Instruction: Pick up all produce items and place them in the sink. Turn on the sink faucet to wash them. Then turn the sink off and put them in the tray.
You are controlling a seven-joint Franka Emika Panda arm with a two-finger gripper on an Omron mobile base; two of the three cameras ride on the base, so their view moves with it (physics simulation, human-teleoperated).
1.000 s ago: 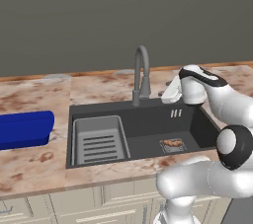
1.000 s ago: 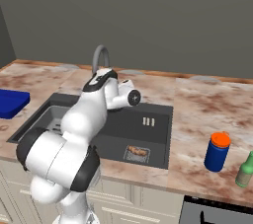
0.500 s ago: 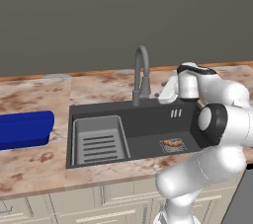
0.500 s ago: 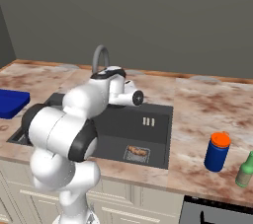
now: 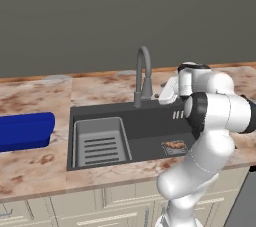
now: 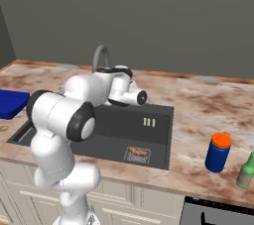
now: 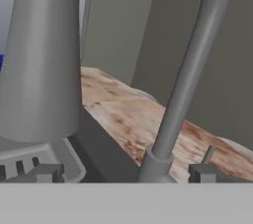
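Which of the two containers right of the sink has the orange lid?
The blue jar, the squat one standing nearer the sink. The other is a slimmer green bottle at the picture's right edge, partly cut off, with no orange on it.

My pincer point(image 7: 123, 174) faces the sink faucet point(image 5: 142, 75), its stem rising between my spread fingertips | grey slatted rack point(image 5: 100, 141) fills the sink's point(image 5: 150, 126) left half | right half open down to the produce point(image 5: 175, 145) | surface point(image 5: 100, 88) behind bare.
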